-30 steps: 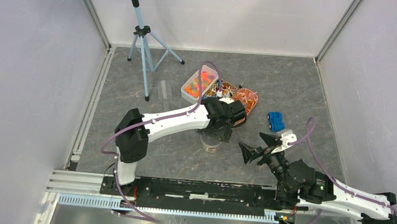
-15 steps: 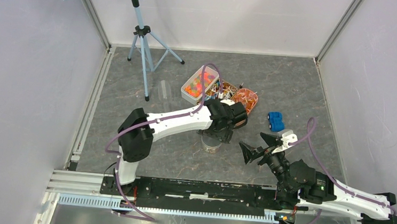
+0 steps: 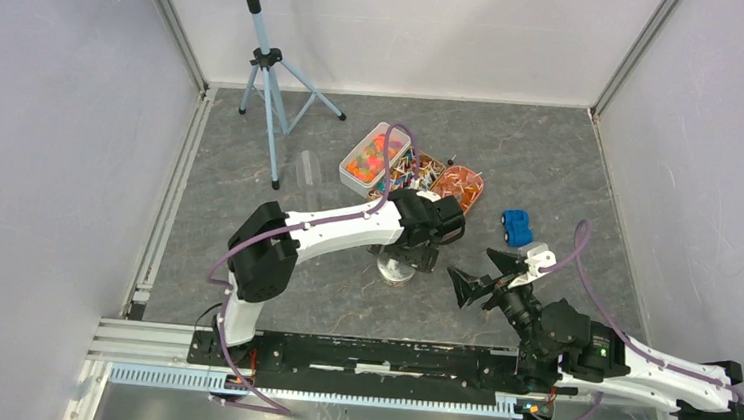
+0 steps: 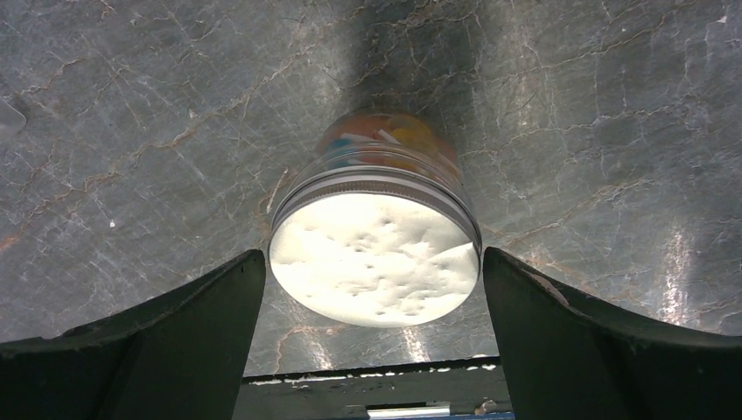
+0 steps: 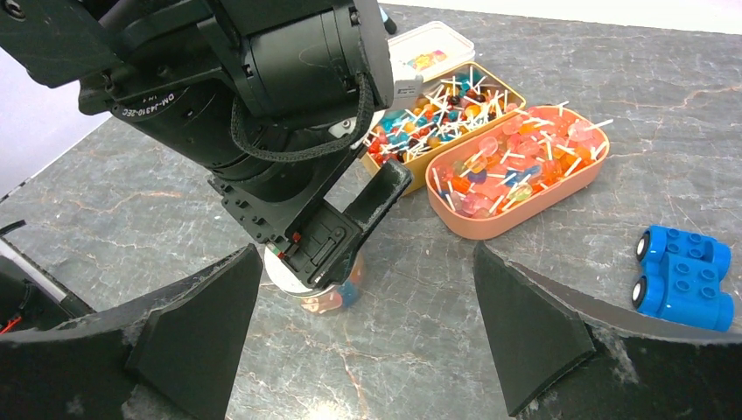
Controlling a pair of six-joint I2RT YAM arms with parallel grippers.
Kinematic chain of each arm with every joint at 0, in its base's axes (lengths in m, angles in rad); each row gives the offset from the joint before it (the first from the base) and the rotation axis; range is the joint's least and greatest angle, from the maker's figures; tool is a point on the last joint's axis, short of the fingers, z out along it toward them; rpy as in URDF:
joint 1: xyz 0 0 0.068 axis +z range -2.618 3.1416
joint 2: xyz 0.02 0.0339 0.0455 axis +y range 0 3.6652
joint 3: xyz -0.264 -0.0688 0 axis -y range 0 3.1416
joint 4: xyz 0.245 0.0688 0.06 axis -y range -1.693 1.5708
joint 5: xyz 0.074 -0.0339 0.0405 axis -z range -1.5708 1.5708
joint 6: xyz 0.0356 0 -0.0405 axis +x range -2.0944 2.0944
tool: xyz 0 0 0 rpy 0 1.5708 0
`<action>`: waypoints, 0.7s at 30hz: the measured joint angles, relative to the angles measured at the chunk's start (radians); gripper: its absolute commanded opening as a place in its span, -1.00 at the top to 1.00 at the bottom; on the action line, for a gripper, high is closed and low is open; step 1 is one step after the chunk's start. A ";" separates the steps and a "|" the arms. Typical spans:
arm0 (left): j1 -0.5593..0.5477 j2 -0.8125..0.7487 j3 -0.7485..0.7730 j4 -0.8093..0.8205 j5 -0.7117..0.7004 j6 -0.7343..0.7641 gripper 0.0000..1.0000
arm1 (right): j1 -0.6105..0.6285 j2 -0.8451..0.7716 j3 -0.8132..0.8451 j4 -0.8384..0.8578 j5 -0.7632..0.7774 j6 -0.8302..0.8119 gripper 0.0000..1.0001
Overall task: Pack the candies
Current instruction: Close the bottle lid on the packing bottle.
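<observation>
The left gripper is seen open, its fingers set either side of the white lid of a glass jar, in which candies are packed. More candies are heaped in three trays behind it. The right gripper is spread wide, empty. "DM-J4310-2EC" is printed on the left wrist.

The left gripper has opened wider, its jaws now just off the jar; that arm's elbow has swung slightly toward the worktop's right edge.
</observation>
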 measured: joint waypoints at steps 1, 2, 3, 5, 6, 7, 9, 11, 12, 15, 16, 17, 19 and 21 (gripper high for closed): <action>0.000 0.000 0.000 0.000 0.000 0.000 -1.00 | 0.000 0.003 0.000 0.000 0.000 0.000 -0.96; 0.000 0.000 0.000 -0.001 -0.001 0.001 -1.00 | 0.000 0.007 0.000 0.000 -0.003 0.000 -0.96; 0.000 0.000 0.000 -0.001 -0.002 0.002 -1.00 | 0.000 0.011 0.000 0.000 -0.005 0.000 -0.96; 0.004 -0.001 0.001 -0.002 -0.003 0.010 -1.00 | 0.000 0.022 0.000 0.003 -0.009 0.000 -0.96; 0.007 -0.003 0.002 -0.004 -0.003 0.014 -1.00 | 0.000 0.026 0.000 0.005 -0.012 0.000 -0.96; 0.011 -0.005 0.003 -0.006 -0.003 0.018 -0.99 | 0.000 0.031 0.000 0.005 -0.015 0.000 -0.96; 0.029 -0.021 0.006 -0.007 -0.002 0.028 -0.96 | 0.000 0.045 0.000 0.007 -0.022 0.001 -0.96; 0.062 -0.057 0.006 -0.006 0.002 0.041 -0.95 | 0.000 0.058 0.000 0.011 -0.027 0.003 -0.96; 0.084 -0.085 0.005 -0.002 0.005 0.051 -0.95 | 0.000 0.065 0.000 0.013 -0.030 0.005 -0.96; 0.170 -0.209 -0.027 0.043 0.025 0.087 -0.94 | 0.000 0.089 0.000 0.026 -0.033 0.009 -0.96; 0.204 -0.266 -0.051 0.066 0.037 0.101 -0.92 | 0.000 0.101 0.000 0.033 -0.034 0.009 -0.96; 0.232 -0.317 -0.076 0.091 0.053 0.114 -0.90 | 0.000 0.114 0.000 0.042 -0.034 0.009 -0.96; 0.300 -0.439 -0.144 0.149 0.097 0.146 -0.86 | 0.000 0.143 0.000 0.059 -0.034 0.008 -0.96; 0.359 -0.557 -0.226 0.210 0.145 0.171 -0.81 | 0.000 0.191 0.000 0.088 -0.034 0.008 -0.96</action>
